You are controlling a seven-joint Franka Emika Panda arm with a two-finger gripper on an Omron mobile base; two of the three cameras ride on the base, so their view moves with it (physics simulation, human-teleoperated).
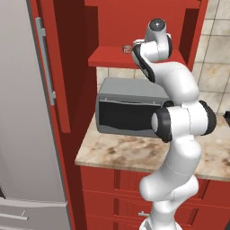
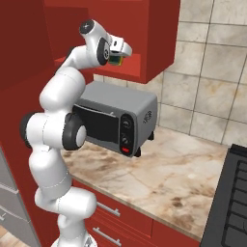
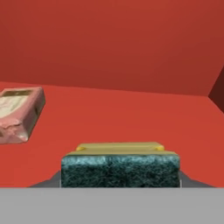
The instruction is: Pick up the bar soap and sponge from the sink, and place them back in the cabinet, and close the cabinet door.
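My gripper [image 3: 120, 178] is shut on the sponge [image 3: 120, 168], with its dark green face toward the camera and its yellow face on top. It hangs just above the red shelf [image 3: 131, 113] inside the cabinet [image 1: 148, 18]. The bar soap [image 3: 19, 113], pinkish-brown, lies on that shelf to the left of the sponge and apart from it. From the base, the gripper [image 2: 117, 57] reaches into the open cabinet with the sponge [image 2: 115, 60], and the soap [image 1: 128, 48] rests on the shelf [image 1: 108, 57]. The cabinet door [image 1: 60, 67] stands open at the left. The sink is out of view.
A grey toaster oven [image 1: 128, 105] sits on the marble counter [image 1: 121, 152] right under the cabinet shelf. The tall grey fridge [image 1: 18, 112] stands at the left. A dark stove top [image 2: 234, 193] is at the right end of the counter.
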